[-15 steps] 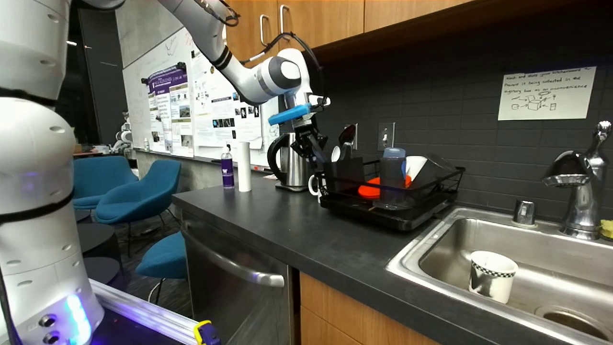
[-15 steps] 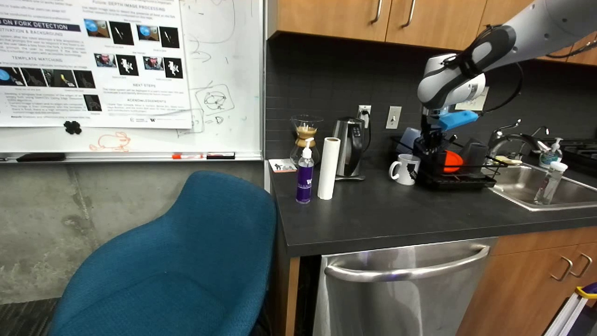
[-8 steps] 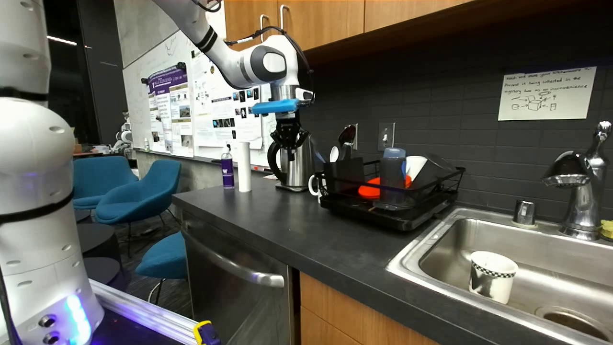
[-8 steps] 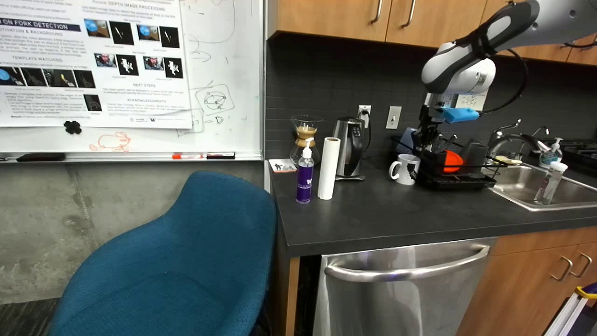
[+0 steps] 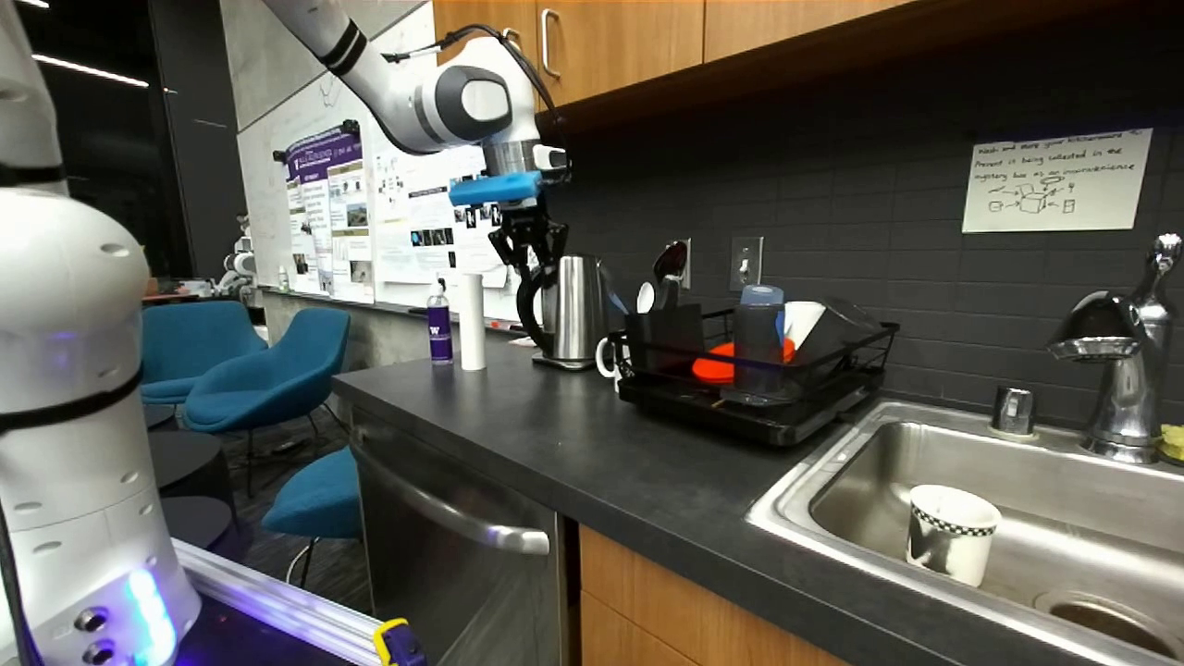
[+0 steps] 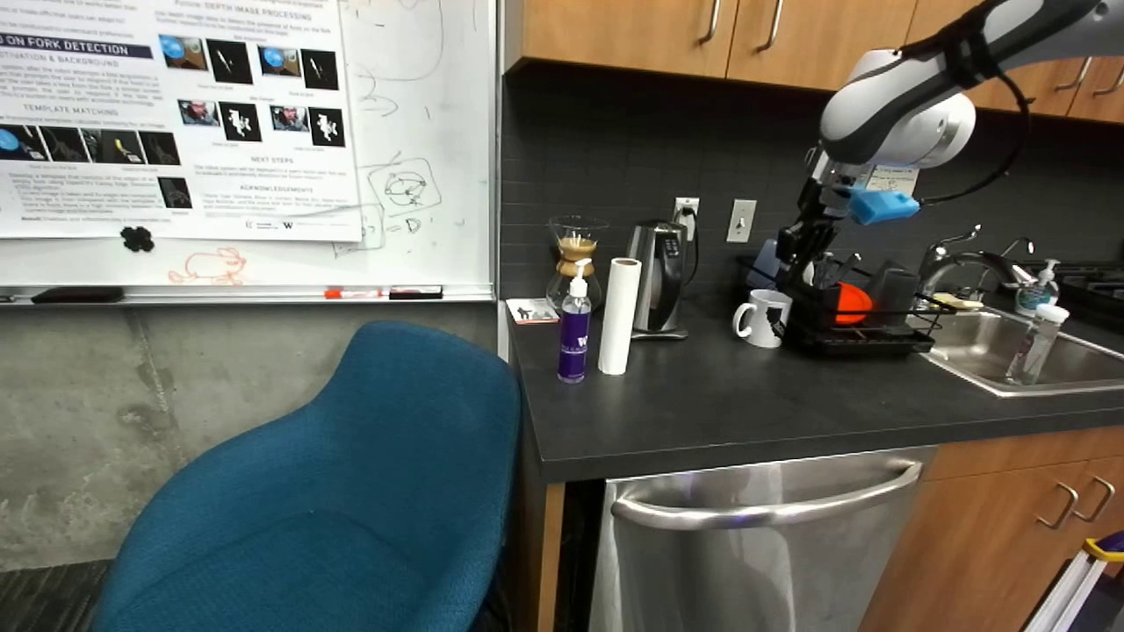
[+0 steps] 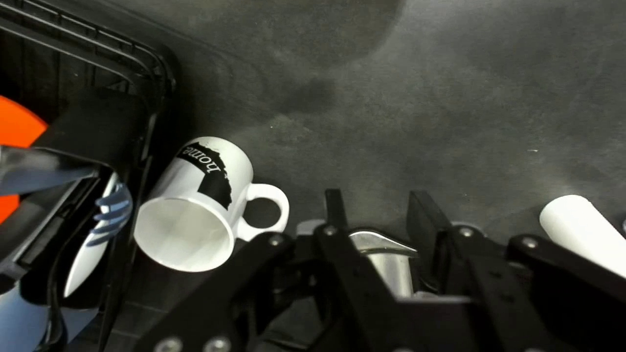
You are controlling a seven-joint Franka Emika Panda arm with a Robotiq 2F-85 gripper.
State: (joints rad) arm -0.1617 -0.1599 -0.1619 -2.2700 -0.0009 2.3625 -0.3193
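1. The gripper (image 7: pixel 376 203) is being held above the dark counter (image 6: pixel 685 412), pointed down at a slant.
2. Its fingers (image 7: pixel 426 215) are being held apart at a middling width; through the gap, part of a steel kettle (image 6: pixel 652 281), well beyond them, is being seen in the wrist view.
3. Near the gripper, a white mug (image 7: pixel 193 204) printed with "home" is being supported upright by the counter, just beside a black dish rack (image 5: pixel 775 431), its handle turned away from the rack.
4. Inside the dish rack, an orange dish (image 6: pixel 850 301), a fork (image 7: pixel 115 210) and other kitchenware are being held.
5. Close to the kettle, a white roll (image 6: pixel 620 316) and a purple bottle (image 6: pixel 573 342) are being shown upright, side by side, in both exterior views.
6. Beyond the rack's other side, a steel sink (image 5: pixel 782 507) is being shown; in an exterior view, a cup (image 5: pixel 951 550) with a checkered band is being held in its basin.
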